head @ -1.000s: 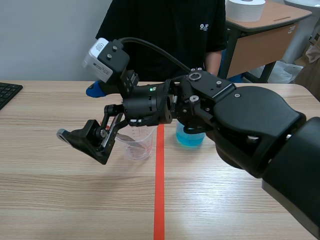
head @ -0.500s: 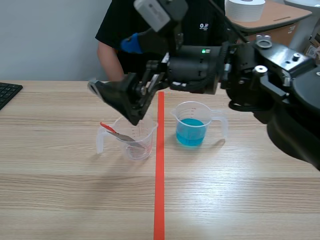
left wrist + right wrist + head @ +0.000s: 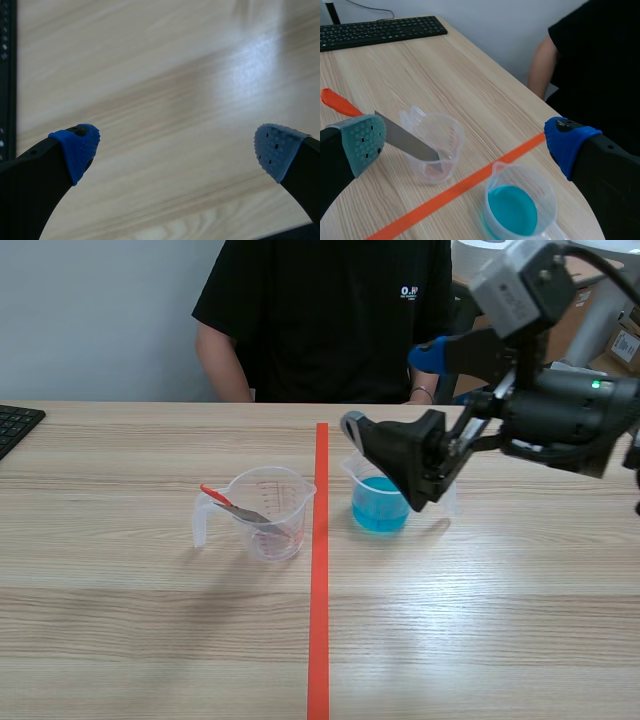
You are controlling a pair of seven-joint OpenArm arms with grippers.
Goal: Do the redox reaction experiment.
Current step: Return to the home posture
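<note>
Left gripper point(image 3: 177, 150) hangs spread wide, holding nothing, above the bare table point(image 3: 175, 75) beside a keyboard point(image 3: 5, 75). The right gripper point(image 3: 390, 465), likewise spread and unladen, hovers almost level over the cup of blue liquid point(image 3: 380, 508). Across the tape line point(image 3: 320, 590) stands the clear cup point(image 3: 275, 525) with a spatula point(image 3: 235, 508) leaning inside. A person point(image 3: 320, 310) sits beyond.
</note>
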